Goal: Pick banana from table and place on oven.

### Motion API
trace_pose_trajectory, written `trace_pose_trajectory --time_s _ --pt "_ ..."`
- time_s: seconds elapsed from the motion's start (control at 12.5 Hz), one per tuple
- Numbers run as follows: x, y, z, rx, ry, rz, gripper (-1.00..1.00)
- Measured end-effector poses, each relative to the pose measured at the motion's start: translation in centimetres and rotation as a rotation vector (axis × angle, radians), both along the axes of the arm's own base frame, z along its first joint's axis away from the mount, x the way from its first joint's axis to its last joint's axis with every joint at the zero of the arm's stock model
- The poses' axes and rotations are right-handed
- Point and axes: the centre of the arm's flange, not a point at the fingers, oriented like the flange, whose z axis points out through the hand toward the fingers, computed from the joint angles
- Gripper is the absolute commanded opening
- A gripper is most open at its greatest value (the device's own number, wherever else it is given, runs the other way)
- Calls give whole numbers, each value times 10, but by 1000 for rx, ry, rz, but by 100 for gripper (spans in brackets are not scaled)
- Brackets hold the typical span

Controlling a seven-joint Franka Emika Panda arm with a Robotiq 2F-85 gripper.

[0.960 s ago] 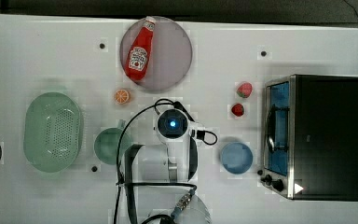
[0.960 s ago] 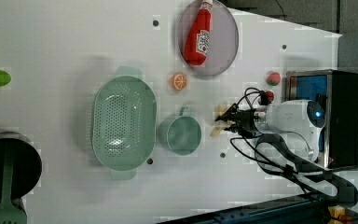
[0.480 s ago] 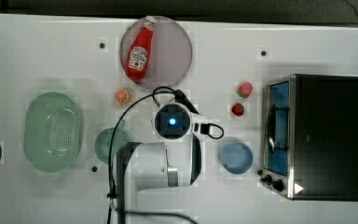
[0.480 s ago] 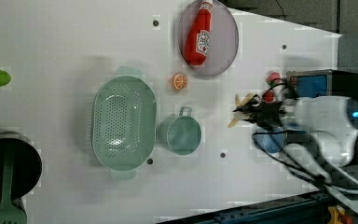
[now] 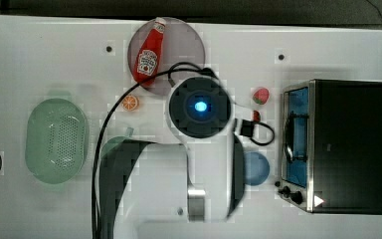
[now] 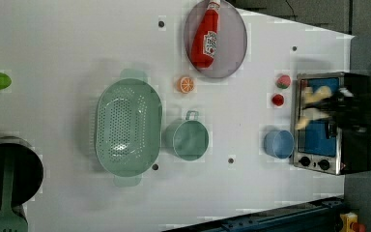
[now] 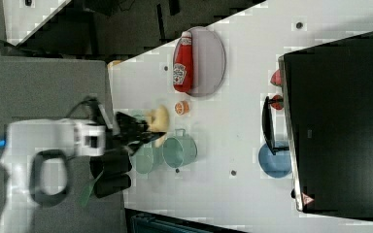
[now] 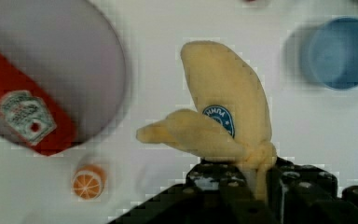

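Observation:
The pale yellow banana [image 8: 228, 116] hangs above the white table [image 5: 54, 50], held by its stem end. My gripper [image 8: 257, 176] is shut on that stem. In the right view the banana [image 7: 158, 118] sticks out of the black gripper [image 7: 145, 132], high over the teal cup. The left view shows the blurred banana [image 6: 314, 102] and gripper [image 6: 342, 104] in front of the oven [image 6: 355, 159]. From the top view my wrist [image 5: 199, 107] covers the banana. The oven [image 5: 348, 149] stands at the top view's right, its black top bare.
A ketchup bottle [image 5: 148, 52] lies on a grey plate [image 5: 181, 40]. An orange slice [image 5: 129, 102], a green colander [image 5: 57, 139], a teal cup [image 6: 191, 140], a blue bowl [image 5: 256, 168] and a strawberry [image 5: 261, 95] sit on the table.
The arm has risen with the banana and carried it toward the left view's right, from beside the teal cup to in front of the oven.

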Motion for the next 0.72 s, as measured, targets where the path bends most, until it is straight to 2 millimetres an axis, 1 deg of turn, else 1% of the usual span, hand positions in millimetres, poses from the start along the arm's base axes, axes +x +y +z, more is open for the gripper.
trace_pose_trajectory --time_s 0.08,0.16,0.24,0.32,0.4,0.48,0.56,0.64,0.72 --pt "2 -10 33 0 -33 -18 -61" --pt "8 -24 64 7 -86 -45 -61" --pt "14 -42 87 17 -139 -79 -61" --pt "14 -65 103 31 -169 -117 -61" --pt "11 -92 109 31 -171 -146 -61" --pt "7 -119 106 29 -164 -164 -61" --pt "3 -146 100 29 -161 -174 -61" --pt "-1 -177 90 25 -157 -190 -61" --pt "-8 -207 73 22 -127 -206 -61"
